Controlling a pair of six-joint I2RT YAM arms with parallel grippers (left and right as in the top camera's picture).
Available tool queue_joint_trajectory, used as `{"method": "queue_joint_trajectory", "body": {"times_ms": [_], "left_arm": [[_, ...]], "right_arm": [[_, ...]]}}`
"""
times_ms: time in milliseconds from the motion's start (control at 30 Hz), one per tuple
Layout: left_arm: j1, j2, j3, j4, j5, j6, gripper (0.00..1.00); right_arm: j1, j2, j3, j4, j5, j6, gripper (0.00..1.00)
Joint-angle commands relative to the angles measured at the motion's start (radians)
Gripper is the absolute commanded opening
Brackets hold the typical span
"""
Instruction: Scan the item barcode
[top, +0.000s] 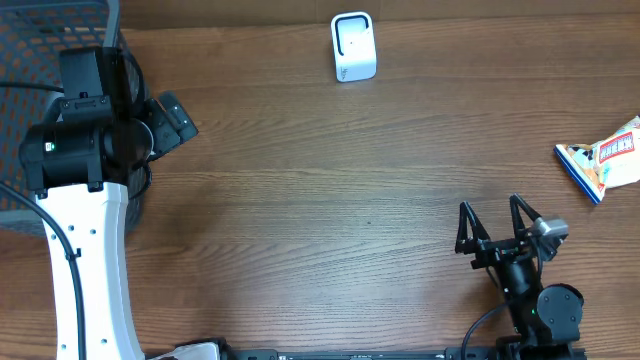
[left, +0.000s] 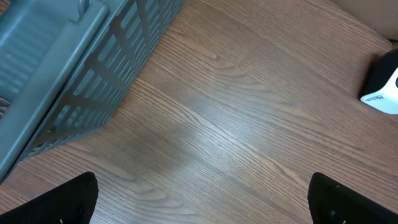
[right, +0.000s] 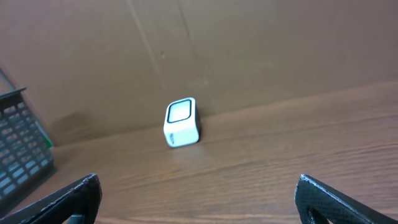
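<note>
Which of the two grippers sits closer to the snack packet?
The right gripper, low on the right side, with the snack packet up to its right; the left gripper is far off beside the basket.

A mock shop checkout; white scanner (top: 353, 46), grey basket (top: 22, 38), snack packet (top: 605, 158) on a wooden table (top: 320, 200).

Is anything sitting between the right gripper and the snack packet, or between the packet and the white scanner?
Nothing visible. Only bare table separates the right gripper from the snack packet, and the packet from the white scanner; the basket stands far left.
</note>
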Motion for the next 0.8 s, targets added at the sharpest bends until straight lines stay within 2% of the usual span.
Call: {"method": "queue_joint_trajectory", "body": {"times_ms": [0,133,433,767], "left_arm": [[0.000,0.000,0.010,0.003,-0.013,-0.010,1.00],[0.000,0.000,0.010,0.003,-0.013,-0.010,1.00],[0.000,0.000,0.010,0.003,-0.013,-0.010,1.00],[0.001,0.000,0.010,0.003,-0.013,-0.010,1.00]], "right_arm": [[-0.005,-0.028,-0.011,-0.014,0.045,-0.007,1.00],[-0.019,-0.040,-0.011,-0.088,0.052,-0.007,1.00],[-0.039,-0.040,-0.011,-0.089,0.064,-0.091,1.00],[-0.039,-0.040,-0.011,-0.089,0.063,-0.094,1.00]]}}
